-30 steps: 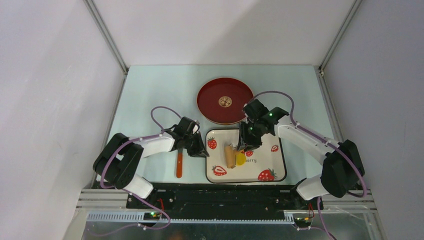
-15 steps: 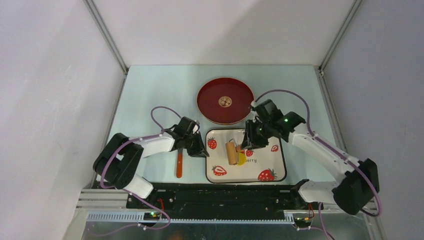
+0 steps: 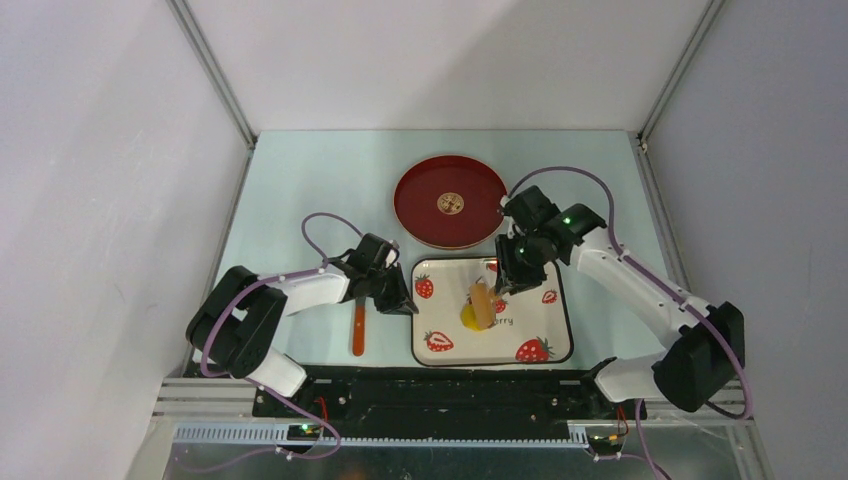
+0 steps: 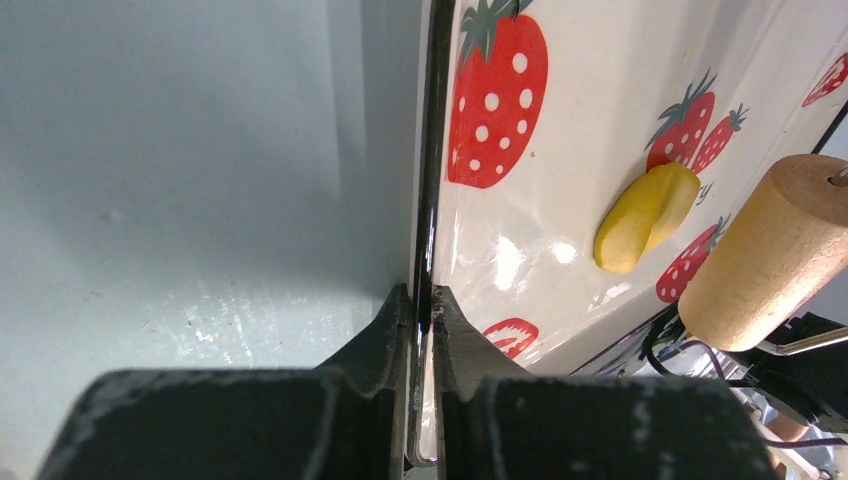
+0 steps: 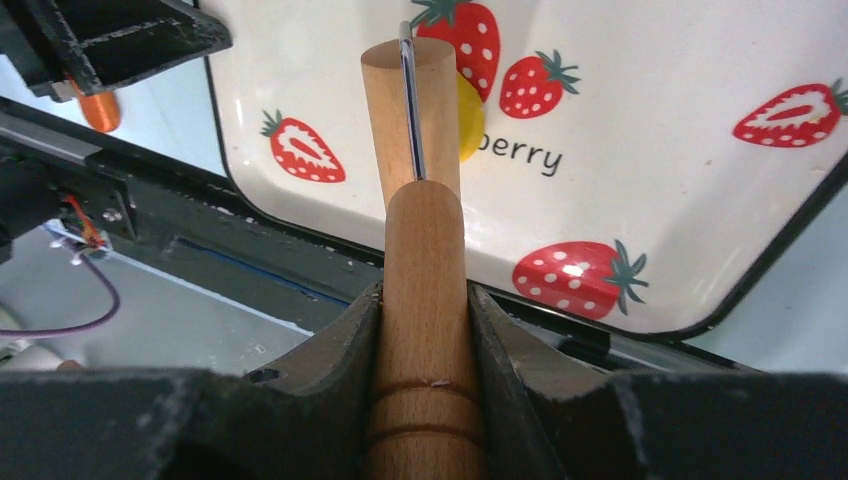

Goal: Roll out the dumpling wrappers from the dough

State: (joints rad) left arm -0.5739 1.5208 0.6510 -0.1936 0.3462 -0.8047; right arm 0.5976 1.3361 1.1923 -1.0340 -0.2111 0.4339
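The dough (image 3: 467,317) is a small yellow lump on the strawberry-print tray (image 3: 540,330). It also shows in the left wrist view (image 4: 645,218) and the right wrist view (image 5: 468,115). My right gripper (image 3: 506,278) is shut on the wooden handle (image 5: 425,270) of a rolling pin. The pin's drum (image 3: 483,303) is in the air above the tray and hides part of the dough. My left gripper (image 3: 401,300) is shut on the tray's left rim (image 4: 430,200). No cut-out dumpling wrappers are in view.
A red round plate (image 3: 420,215) with a gold emblem lies just behind the tray. An orange-handled tool (image 3: 358,330) lies on the table left of the tray, under my left arm. The black base rail runs along the near edge.
My right gripper has lifted the rolling pin higher and moved it to the right. The left gripper and the tray have not moved.
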